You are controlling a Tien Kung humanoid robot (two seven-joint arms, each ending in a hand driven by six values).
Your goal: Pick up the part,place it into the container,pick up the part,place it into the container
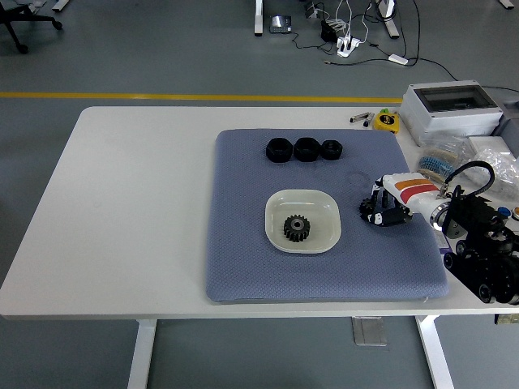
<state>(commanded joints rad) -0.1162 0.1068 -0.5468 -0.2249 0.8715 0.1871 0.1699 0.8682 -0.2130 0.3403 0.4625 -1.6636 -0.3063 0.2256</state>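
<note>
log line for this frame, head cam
right hand: over mat, second gear at fingertips | gear: in dish | three black parts: on mat | left: unseen

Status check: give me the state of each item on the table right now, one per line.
Gear: lying flat in the dish.
Dish: upright on the blue mat.
Three black parts: in a row on the mat's far side.
Right hand: over the mat, fingers curled, a second gear at the fingertips.
Grey box: lid closed.
</note>
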